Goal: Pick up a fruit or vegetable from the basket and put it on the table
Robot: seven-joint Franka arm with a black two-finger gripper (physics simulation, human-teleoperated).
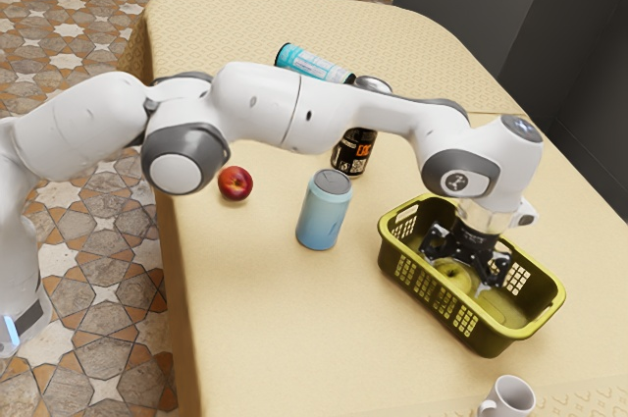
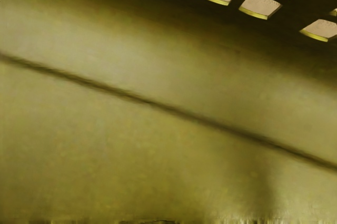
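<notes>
End effector (image 1: 459,268) in basket (image 1: 395,262), standing wide.
Green fruit (image 1: 452,277) sits low, around fingertip level; contact unclear.

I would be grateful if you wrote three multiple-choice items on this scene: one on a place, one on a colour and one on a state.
1. Where is the gripper?
A) Above the white mug
B) Down in the basket
C) Beside the red apple

2. What colour is the basket?
A) Yellow-green
B) Bright red
C) Pale blue

3. How is the light-blue can placed?
A) Lying on its side
B) Upside down in the basket
C) Standing upright on the table

Right letters:
1. B: the exterior view shows the gripper reaching down between the basket's walls.
2. A: its rim and walls are yellow-green in the exterior view.
3. C: its lid faces up and its base is on the tablecloth.
</notes>
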